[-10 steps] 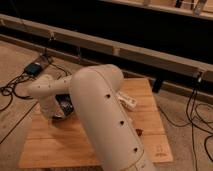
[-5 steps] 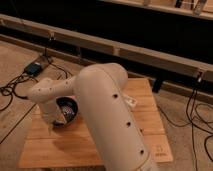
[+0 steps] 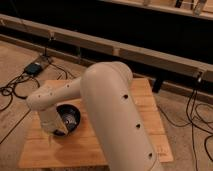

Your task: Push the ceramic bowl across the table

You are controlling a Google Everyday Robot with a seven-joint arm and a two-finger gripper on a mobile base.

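The ceramic bowl (image 3: pixel 68 118) is dark and glossy and sits on the left half of the light wooden table (image 3: pixel 125 150). My cream arm fills the middle of the view, and its wrist comes down at the bowl's left rim. My gripper (image 3: pixel 52 128) is at the lower end of that wrist, against the left side of the bowl and mostly hidden by the wrist housing. Part of the bowl's left edge is covered by the wrist.
A black box (image 3: pixel 34 68) with cables lies on the floor to the left of the table. More cables (image 3: pixel 196 115) run over the floor at the right. A long low rail (image 3: pixel 150 54) runs behind the table. The arm hides the table's middle.
The bowl has slid a little toward the near edge of the table, with the wrist moving along beside it. The large arm link has swung up and to the right.
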